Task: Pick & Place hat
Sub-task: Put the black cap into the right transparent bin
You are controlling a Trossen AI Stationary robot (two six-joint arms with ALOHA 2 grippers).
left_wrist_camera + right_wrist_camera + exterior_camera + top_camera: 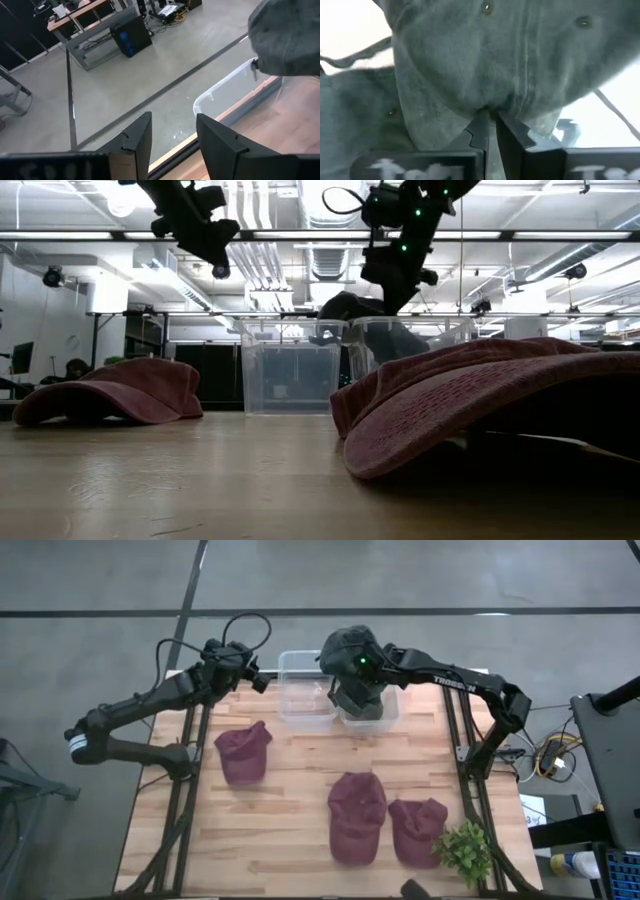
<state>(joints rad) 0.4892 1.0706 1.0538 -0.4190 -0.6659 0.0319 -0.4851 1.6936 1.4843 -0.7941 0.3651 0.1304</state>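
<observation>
My right gripper (491, 125) is shut on a dark grey hat (349, 643) above the right clear bin (389, 712), which holds more grey cloth (361, 702). In the low view this hat (343, 306) rests on the right bin's rim, beside the right gripper (397, 278). My left gripper (172, 135) is open in the air over the table's far left edge, next to the left clear bin (305, 690). Three maroon hats (243, 752), (357, 815), (417, 830) lie flat on the wooden table. My right gripper pinches a bunched fold of the grey hat's crown cloth (485, 102) between its two fingers. The hat rests on the right bin's rim and the cloth in it and drapes slack around the fingertips. How far back the cloth reaches between the fingers does not show.
Two clear bins stand side by side at the table's far edge. A small green plant (463, 850) sits at the near right corner. Bare wood (290, 840) lies between the maroon hats. In the left wrist view the left bin's rim (225, 90) and the grey hat (287, 37) show.
</observation>
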